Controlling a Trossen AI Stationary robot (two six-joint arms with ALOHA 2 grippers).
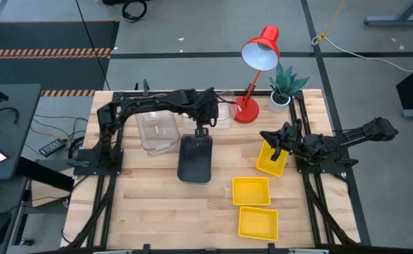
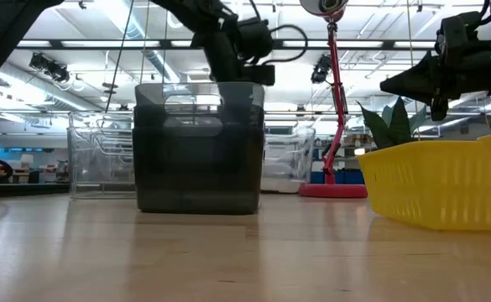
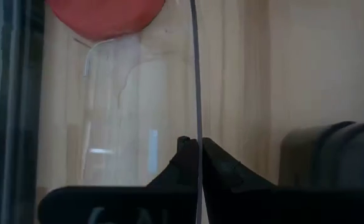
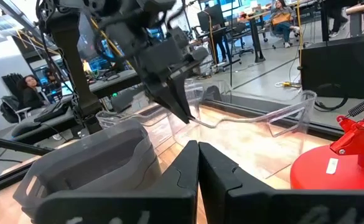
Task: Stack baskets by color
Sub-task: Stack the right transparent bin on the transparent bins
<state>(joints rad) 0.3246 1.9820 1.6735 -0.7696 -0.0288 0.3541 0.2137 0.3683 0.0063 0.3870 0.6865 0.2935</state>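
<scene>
A clear basket [image 1: 225, 113] stands at the table's far side beside the red lamp's base, with my left gripper [image 4: 186, 117] shut on its rim. A second clear basket [image 1: 158, 130] sits to its left on the table. A dark grey basket [image 1: 195, 156] rests on its bottom nearer the middle. Three yellow baskets lie on the right: one aslant [image 1: 272, 156], two flat [image 1: 251, 190] [image 1: 258, 222]. My right gripper [image 1: 272, 137] hovers shut above the aslant yellow one, with nothing in it. My left gripper pinches the clear basket's thin side wall at its rim [image 3: 197, 134] between its two fingers, one finger inside the basket and one outside. The fingers come slanting down from the table's left. Whether the basket's bottom is off the table, I cannot tell.
The red desk lamp [image 1: 252, 106] and a small potted plant [image 1: 285, 88] stand close by at the far right of the held basket. Black frame rails run along both sides of the table. Bare wood lies at the near left.
</scene>
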